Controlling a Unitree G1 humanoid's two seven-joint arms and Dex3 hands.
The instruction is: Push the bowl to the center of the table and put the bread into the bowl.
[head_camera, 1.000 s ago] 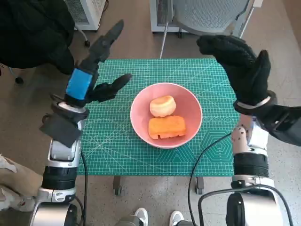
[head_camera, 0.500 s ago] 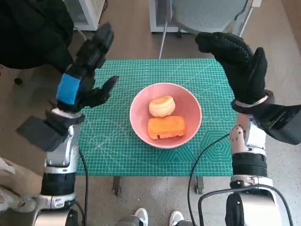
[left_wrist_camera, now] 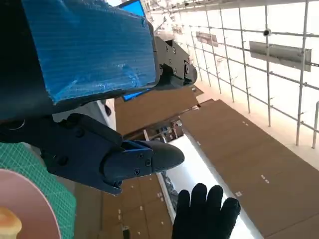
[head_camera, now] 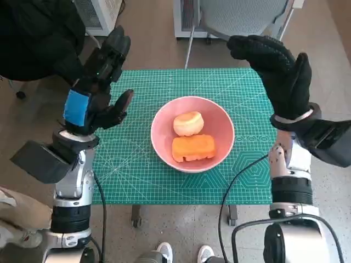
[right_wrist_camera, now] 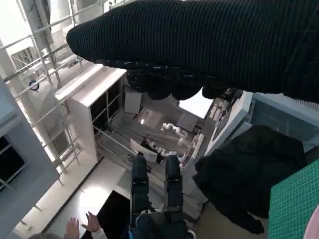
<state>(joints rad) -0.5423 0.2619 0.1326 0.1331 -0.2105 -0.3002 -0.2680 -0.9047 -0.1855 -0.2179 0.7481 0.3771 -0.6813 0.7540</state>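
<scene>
Since a second ago my left hand (head_camera: 96, 90) moved left, away from the bowl, empty, fingers spread like the right hand (head_camera: 279, 71). Bread (head_camera: 193, 148) lay crosswise in the bowl (head_camera: 162, 131) mid-table.

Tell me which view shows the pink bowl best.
The head view: the whole pink bowl sits mid-table on the green mat, with the round bread and the orange piece inside. The left wrist view catches only part of its rim and a bit of bread at one corner. The right wrist view shows a sliver at most.

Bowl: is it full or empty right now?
Not empty. The pink bowl holds a round bun and an orange bread piece, side by side.
</scene>
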